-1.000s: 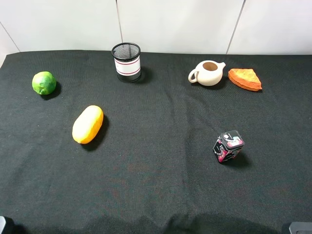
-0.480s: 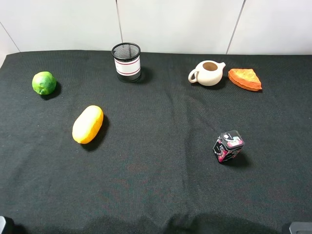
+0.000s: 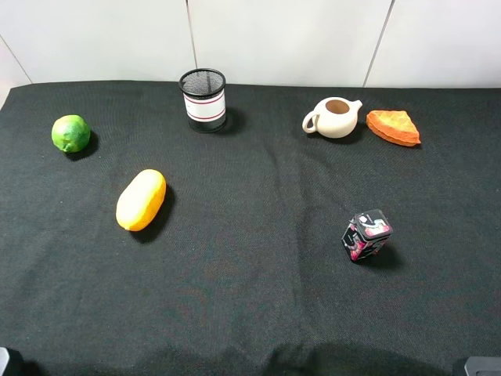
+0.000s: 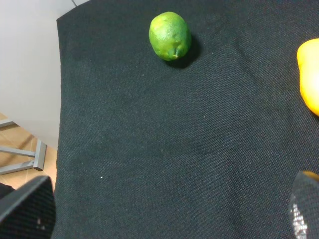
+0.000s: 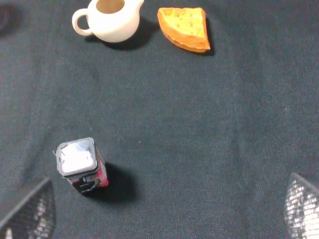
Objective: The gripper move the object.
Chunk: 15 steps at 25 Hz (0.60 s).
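The object, an orange waffle wedge [image 3: 394,127] with square pockets, lies at the back right of the black cloth, just right of a cream teapot [image 3: 334,117]. The right wrist view shows the waffle wedge [image 5: 184,28] far ahead of my right gripper [image 5: 167,214], whose two fingertips [image 5: 30,211] stand wide apart and open with nothing between them. My left gripper [image 4: 164,219] is also open and empty over the cloth's left side, well short of a green lime [image 4: 170,36]. Both arms sit at the near edge, almost out of the high view.
A mesh pen cup [image 3: 203,99] stands at the back centre. A smooth yellow-orange fruit [image 3: 142,199] lies left of centre, the lime [image 3: 70,133] at far left. A small dark printed box [image 3: 367,234] stands between the right gripper and the waffle. The cloth's left edge [image 4: 59,124] drops off.
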### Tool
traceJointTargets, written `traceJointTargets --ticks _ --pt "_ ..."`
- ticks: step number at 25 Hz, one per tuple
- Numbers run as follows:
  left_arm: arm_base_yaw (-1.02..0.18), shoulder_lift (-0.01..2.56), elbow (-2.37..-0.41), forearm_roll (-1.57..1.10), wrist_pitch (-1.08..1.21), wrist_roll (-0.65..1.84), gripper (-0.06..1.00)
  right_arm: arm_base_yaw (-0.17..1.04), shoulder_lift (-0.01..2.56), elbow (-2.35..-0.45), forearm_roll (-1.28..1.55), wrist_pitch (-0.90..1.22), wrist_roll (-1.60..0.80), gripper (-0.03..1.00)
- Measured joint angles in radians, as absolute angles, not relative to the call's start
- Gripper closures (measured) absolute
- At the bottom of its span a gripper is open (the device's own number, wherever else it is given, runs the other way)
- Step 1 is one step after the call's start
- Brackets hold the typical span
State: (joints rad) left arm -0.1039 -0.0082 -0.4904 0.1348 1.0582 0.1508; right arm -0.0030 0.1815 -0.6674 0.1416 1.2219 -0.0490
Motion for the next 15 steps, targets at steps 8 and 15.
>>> traceJointTargets --ticks 8,15 --pt "-0.104 -0.008 -0.490 0.135 1.058 0.151 -0.05 -0.003 -0.005 -0.540 0.141 1.125 -0.049 0.27" --pt "-0.104 -0.008 -0.490 0.135 1.058 0.151 -0.05 -0.003 -0.007 -0.527 0.141 1.089 -0.049 0.27"
